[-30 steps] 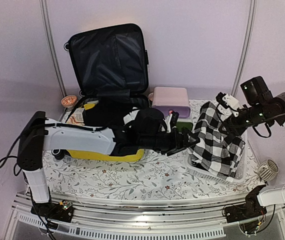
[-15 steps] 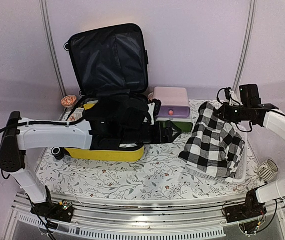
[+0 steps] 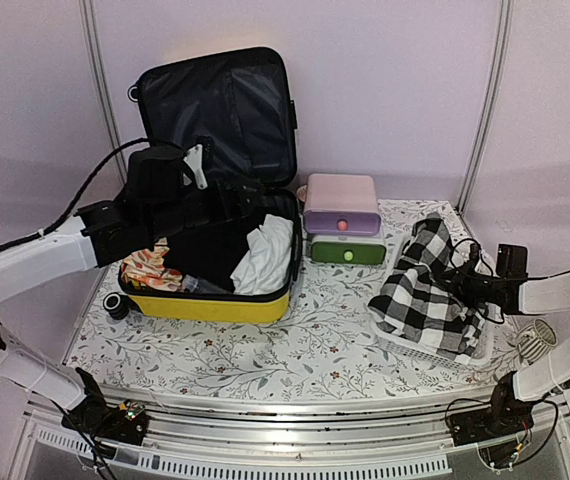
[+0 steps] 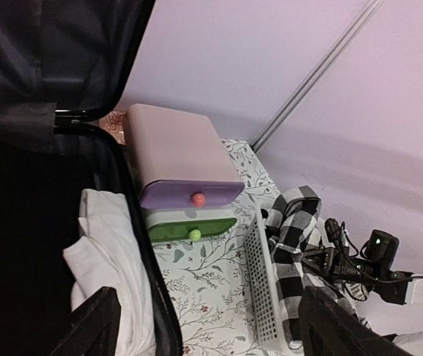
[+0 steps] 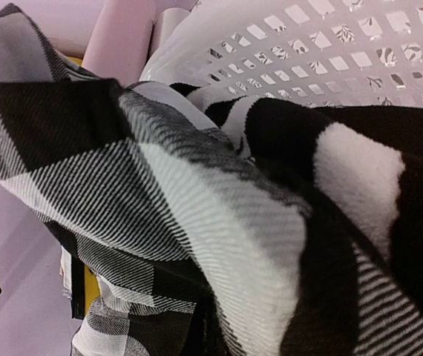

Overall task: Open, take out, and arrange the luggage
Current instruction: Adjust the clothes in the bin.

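The luggage [image 3: 205, 305], a yellow hard-shell suitcase, lies open on the table with its black-lined lid [image 3: 215, 110] upright against the wall. Inside lie a white cloth [image 3: 265, 255], black clothing [image 3: 210, 250] and an orange patterned piece [image 3: 145, 270]. My left gripper [image 3: 260, 203] hovers over the suitcase's right side, open and empty; in the left wrist view its dark fingers [image 4: 96, 326] frame the suitcase rim [image 4: 133, 215] and the white cloth [image 4: 115, 252]. My right gripper [image 3: 458, 282] is low and buried in a black-and-white checked cloth [image 3: 425, 290], which fills the right wrist view [image 5: 159, 185]; its fingers are hidden.
A white mesh basket [image 3: 420, 345] at the right holds the checked cloth, which hangs over its near rim. A pink-and-purple drawer box [image 3: 342, 200] on a green drawer [image 3: 345, 251] stands between suitcase and basket. A small round vented object [image 3: 535, 340] sits at the far right.
My left arm has swung back from the checked cloth to above the suitcase. My right arm has come down onto the cloth, which lies bunched in the basket, and its gripper has shut.
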Action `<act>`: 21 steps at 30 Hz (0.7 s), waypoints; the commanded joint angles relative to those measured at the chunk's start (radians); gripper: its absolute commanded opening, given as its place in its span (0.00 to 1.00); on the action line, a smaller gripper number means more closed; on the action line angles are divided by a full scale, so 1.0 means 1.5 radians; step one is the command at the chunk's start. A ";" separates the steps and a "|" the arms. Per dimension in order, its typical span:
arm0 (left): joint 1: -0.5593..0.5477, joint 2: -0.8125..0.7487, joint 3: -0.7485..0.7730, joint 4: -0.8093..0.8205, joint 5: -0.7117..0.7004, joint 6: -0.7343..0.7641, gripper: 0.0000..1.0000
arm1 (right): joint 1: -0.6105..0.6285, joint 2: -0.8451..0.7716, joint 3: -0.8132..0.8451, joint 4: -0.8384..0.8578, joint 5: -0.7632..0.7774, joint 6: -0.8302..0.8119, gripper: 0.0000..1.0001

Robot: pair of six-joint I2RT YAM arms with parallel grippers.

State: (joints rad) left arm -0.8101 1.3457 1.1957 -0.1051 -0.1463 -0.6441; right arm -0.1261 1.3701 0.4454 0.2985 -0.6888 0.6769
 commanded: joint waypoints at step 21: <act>-0.129 0.222 0.116 0.061 0.154 0.088 0.70 | 0.016 0.067 0.327 -0.173 -0.189 -0.119 0.01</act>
State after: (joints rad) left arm -0.9245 1.5818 1.2865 -0.0872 0.0357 -0.5446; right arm -0.1055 1.3998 0.8879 0.0288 -0.8932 0.4908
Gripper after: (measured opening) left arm 0.717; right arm 0.018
